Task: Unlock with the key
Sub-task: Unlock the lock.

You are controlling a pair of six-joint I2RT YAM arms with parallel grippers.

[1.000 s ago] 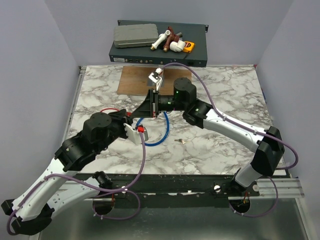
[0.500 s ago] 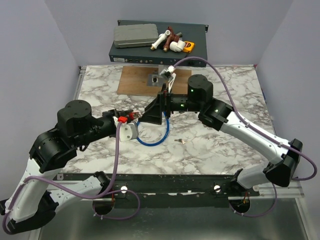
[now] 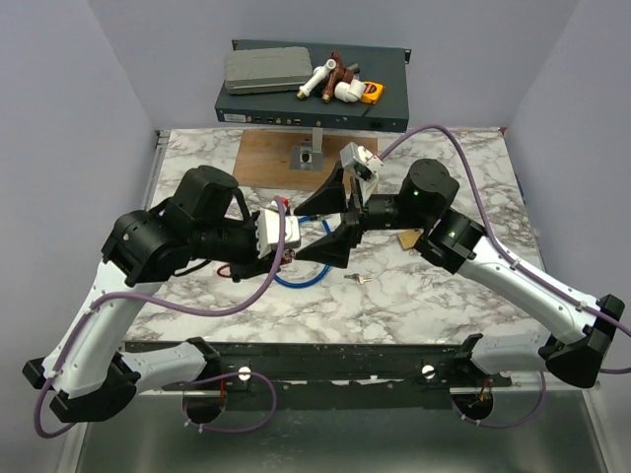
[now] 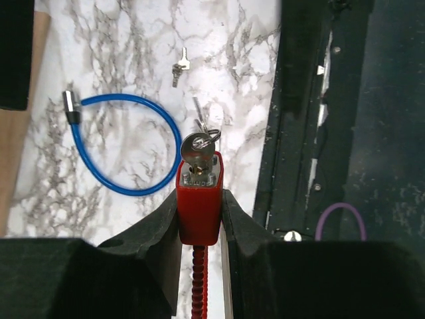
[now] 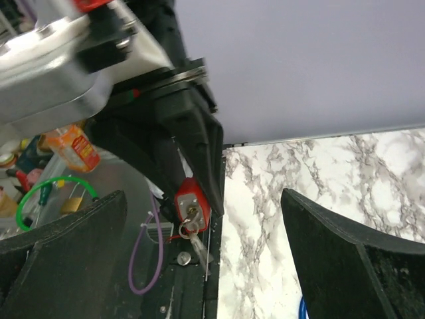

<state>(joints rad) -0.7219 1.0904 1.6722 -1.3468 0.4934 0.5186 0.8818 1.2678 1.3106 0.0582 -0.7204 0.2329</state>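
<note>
Several keys in view. Loose key lies on the table beside the blue cable; ignore it. The one that matters is the key already seated in the keyway of the red lock, head sticking out, with a ring and a spare dangling off it.

Left gripper is clamped on the lock body and holds it up over the middle of the table, keyway end pointing at the right arm. Right gripper has its jaws spread wide with nothing in them, roughly lined up on the lock but short of the key.

Likely step: right gripper pinches the key head and turns it. Notes:
- Roll the wrist first so the pads meet the flat faces of the head, not its edges.
- Close on the head only. The ring and spare can snag or get pinched instead.
- Key is tiny next to the fingers, so approach slowly along its axis.
- Turn with pure wrist roll: no side load, no pull-out.
- Lock looks like smooth plastic and may twist in the left jaws under torque, so left must hold firm.
</note>
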